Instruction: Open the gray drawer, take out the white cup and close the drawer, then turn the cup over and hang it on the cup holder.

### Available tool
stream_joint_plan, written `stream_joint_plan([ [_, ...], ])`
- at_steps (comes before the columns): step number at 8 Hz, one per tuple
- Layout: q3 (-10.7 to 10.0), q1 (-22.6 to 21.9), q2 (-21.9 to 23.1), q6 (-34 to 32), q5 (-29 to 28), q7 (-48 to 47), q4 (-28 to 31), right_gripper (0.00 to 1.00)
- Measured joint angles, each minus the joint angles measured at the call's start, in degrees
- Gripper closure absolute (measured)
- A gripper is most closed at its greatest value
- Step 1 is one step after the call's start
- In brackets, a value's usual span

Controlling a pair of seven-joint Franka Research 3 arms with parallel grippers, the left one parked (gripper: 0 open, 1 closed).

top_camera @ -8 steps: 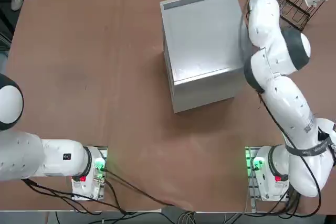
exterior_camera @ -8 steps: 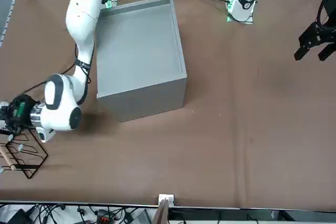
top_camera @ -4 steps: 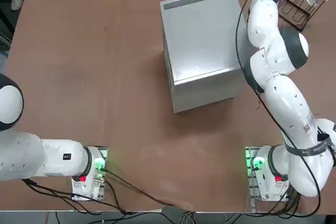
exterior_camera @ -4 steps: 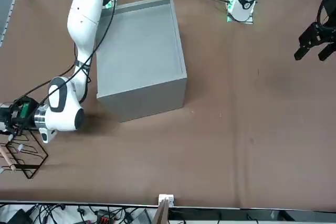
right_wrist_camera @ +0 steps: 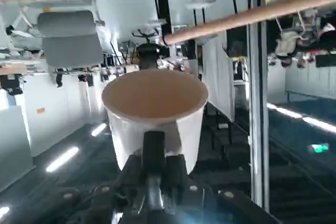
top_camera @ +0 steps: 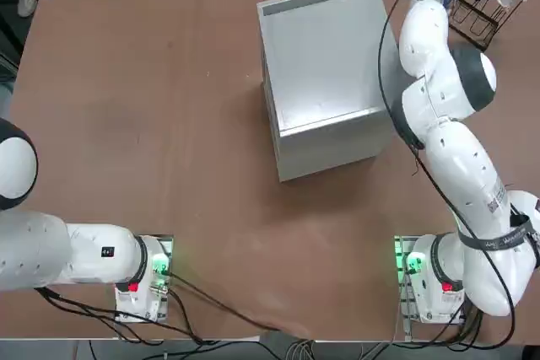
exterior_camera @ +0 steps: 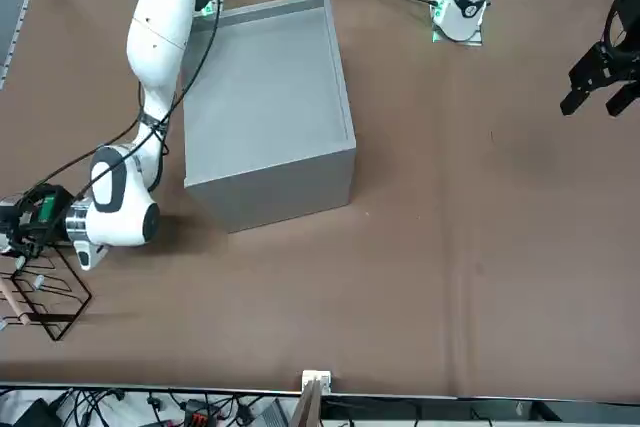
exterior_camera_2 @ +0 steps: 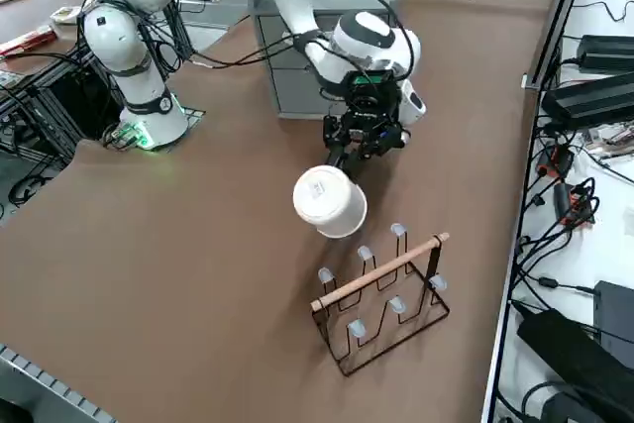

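You see the large gray cabinet (top_camera: 325, 73) in the middle of the brown table (top_camera: 152, 107). Its gray drawer (exterior_camera_2: 297, 81) looks pushed in, but in the right side view the white arm covers most of the front panel, so you cannot check the full seam there.

The right arm reaches past the cabinet to the far right corner of the table. In the top view its hand is cut off by the picture edge, and in the front view only the dark wrist shows at the left border.

The cup holder (exterior_camera_2: 381, 294) stands near this corner. In the front view you get only a part of its wire frame, and in the top view it is half cut off. The right side view shows it whole, with the wooden bar on top and the pale pegs.

The right gripper (exterior_camera_2: 347, 160) is clenched on the white cup (exterior_camera_2: 330, 202), grasping it at the handle side; the handle itself is hidden behind the fingers. The cup hangs in the air, just beside the holder and above the table, not touching a peg. In the right side view its flat bottom faces the camera.
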State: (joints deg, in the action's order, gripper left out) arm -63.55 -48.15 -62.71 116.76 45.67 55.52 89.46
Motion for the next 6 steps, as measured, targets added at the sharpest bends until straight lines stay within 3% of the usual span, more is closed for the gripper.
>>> stream_joint_plan([
  [2,0.9,0.2,0.0,0.5,4.5,-4.5,1.3,0.81],
  [6,4.7,2.4,-0.7,1.7,12.5,-11.5,2.1,0.81],
])
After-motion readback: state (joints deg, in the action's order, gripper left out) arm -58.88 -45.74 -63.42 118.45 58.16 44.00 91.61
